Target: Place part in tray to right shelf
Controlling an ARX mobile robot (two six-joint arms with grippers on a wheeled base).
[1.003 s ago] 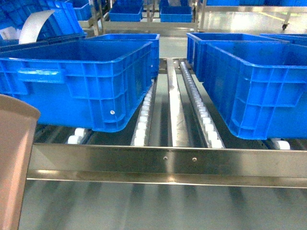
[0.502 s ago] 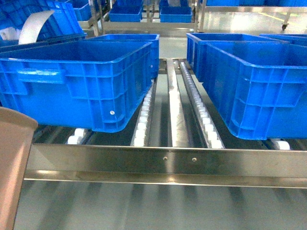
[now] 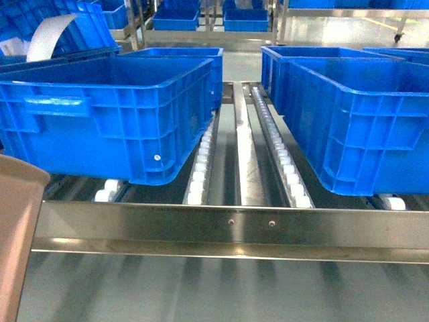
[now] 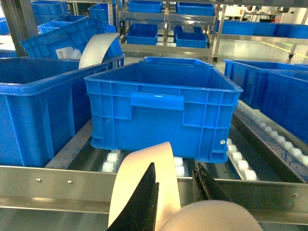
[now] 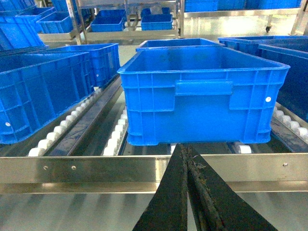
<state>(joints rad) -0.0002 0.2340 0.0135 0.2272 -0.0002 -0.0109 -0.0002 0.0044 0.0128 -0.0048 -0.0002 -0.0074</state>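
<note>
Here, from the head camera, the shelf [image 3: 228, 225] fills the frame: its steel front rail runs side to side, with roller [image 3: 198, 176] tracks running back toward 12 o'clock between two big blue crates, the left crate [image 3: 107, 114] at 10 o'clock and the right crate [image 3: 355, 121] at 2 o'clock. A beige edge of the part [image 3: 17, 235] shows at 8 o'clock, short of the rail. Neither gripper is in this view.

From the left wrist, the left gripper [image 4: 175, 192] sits at 6 o'clock, its dark fingers [image 4: 144, 202] narrowed onto a pale beige strip of the part, so it holds the part. A crate [image 4: 161, 108] stands beyond the rail at 12 o'clock. The part is in the gripper, not in a tray.

From the right wrist, the right gripper [image 5: 187, 192] rises from 6 o'clock with its fingers pressed together and nothing between them, pointing at a crate [image 5: 202, 91] beyond the rail.

The step in hand looks like holding the part still before the shelf. The next move likely calls for lifting the part over the rail and setting it in a blue tray on the shelf without catching the rail.
</note>
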